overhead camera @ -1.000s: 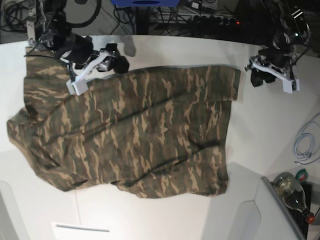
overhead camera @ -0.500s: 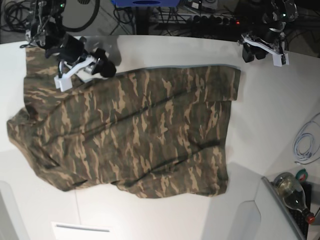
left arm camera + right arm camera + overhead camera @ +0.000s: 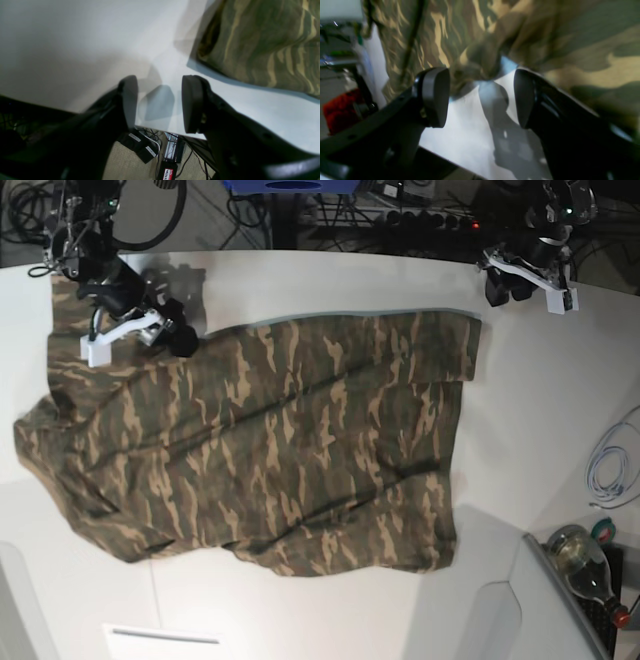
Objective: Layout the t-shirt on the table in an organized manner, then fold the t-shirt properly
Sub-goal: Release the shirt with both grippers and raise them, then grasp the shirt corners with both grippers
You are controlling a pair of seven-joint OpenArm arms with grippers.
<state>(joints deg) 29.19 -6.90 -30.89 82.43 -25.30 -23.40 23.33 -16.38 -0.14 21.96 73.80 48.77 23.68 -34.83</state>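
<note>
The camouflage t-shirt (image 3: 270, 450) lies spread across the white table (image 3: 530, 430), with wrinkles along its left side. My right gripper (image 3: 178, 335) hovers at the shirt's far left edge. In the right wrist view it (image 3: 480, 97) stands open, and a bunched fold of the t-shirt (image 3: 480, 60) lies just ahead of the jaws with nothing between them. My left gripper (image 3: 503, 284) hangs at the table's far right edge, apart from the shirt. In the left wrist view it (image 3: 160, 102) is open and empty over the bare table (image 3: 75, 45), with the t-shirt's corner (image 3: 262, 45) at upper right.
A glass bottle (image 3: 585, 565) and a coiled white cable (image 3: 610, 470) sit at the right. Cables and a power strip (image 3: 170, 160) lie on the floor past the table's far edge. A white panel (image 3: 165, 638) is at the near edge.
My right arm has slid left along the shirt's far edge. My left arm came down to the far table edge, away from the shirt's corner, then held still.
</note>
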